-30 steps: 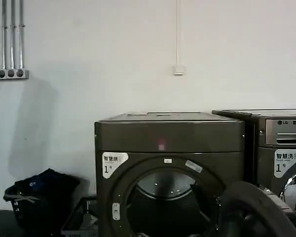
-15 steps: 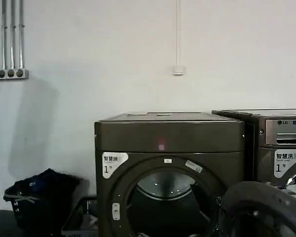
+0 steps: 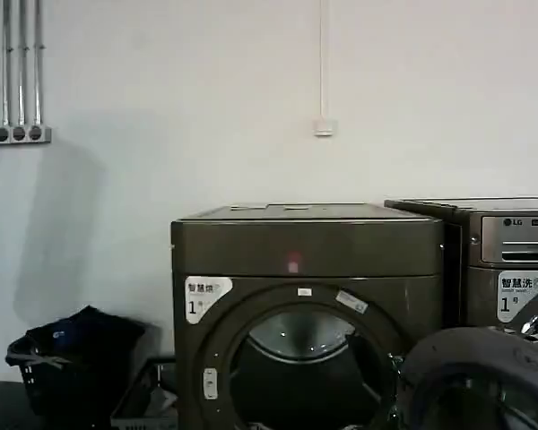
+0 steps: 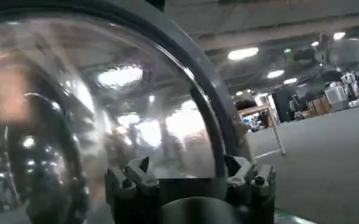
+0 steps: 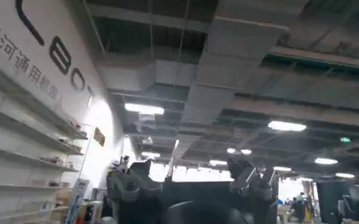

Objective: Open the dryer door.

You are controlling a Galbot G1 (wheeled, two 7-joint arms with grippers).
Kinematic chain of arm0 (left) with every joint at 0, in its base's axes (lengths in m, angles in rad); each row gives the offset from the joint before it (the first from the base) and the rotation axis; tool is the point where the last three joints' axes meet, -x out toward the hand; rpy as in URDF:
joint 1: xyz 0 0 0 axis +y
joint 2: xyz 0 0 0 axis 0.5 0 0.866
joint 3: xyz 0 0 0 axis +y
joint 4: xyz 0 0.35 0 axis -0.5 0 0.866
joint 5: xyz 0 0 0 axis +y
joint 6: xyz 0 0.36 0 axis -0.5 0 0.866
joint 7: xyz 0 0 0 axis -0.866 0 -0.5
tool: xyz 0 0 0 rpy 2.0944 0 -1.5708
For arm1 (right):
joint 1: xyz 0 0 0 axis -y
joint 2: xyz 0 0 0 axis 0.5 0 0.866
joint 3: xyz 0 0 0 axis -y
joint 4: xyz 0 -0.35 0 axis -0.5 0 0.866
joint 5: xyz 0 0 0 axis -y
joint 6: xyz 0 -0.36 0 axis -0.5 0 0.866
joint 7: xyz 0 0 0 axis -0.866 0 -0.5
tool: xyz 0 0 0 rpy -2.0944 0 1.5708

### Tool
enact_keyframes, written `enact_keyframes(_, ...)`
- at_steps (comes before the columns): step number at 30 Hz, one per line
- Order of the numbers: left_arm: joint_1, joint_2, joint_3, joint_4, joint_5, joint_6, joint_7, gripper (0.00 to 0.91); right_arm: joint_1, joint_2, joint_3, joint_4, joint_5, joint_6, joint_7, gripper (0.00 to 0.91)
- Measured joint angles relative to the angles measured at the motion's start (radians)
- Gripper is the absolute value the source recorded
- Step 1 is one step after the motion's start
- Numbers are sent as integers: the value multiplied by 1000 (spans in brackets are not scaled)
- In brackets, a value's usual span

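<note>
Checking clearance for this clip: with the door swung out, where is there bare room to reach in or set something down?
The dryer mouth, between its ring and the dryer door at its right, gapes open. The dryer's flat top is bare. Left of it, the dark laundry basket and a grey crate crowd the floor. The LG machine hems the right.

Two machines (image 3: 307, 269) (image 3: 511, 260); one open door (image 3: 475, 381); perhaps two baskets (image 3: 72, 367) (image 3: 148, 394)
</note>
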Motion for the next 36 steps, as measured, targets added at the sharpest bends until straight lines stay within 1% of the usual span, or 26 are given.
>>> enact_keyframes(3,2,30,9,-31,-5,2,-16,907,2,-1,-1,-3,0,0,-3,907)
enact_keyframes(6,8,82,18,-89,-6,29,-62,907,6,-4,-1,-6,-2,0,-7,907)
enact_keyframes(13,29,306,-2,-318,30,116,-199,907,23,-9,-9,5,-13,-8,-13,907)
enact_keyframes(17,40,450,-22,-468,81,210,-314,907,34,-18,-19,13,-26,-12,-14,907)
enact_keyframes(20,52,545,-38,-573,81,306,-410,907,42,-28,-24,9,-33,-12,-14,907)
enact_keyframes(23,68,640,-59,-661,118,365,-444,907,47,-37,-28,-1,-41,-12,-17,907)
enact_keyframes(27,108,757,-106,-746,209,419,-513,907,58,-50,-32,-17,-52,-15,-18,907)
enact_keyframes(32,214,888,-226,-819,199,448,-526,907,67,-67,-38,-30,-54,-24,-17,907)
enact_keyframes(36,321,984,-359,-866,160,527,-549,907,79,-84,-48,-33,-63,-25,-17,907)
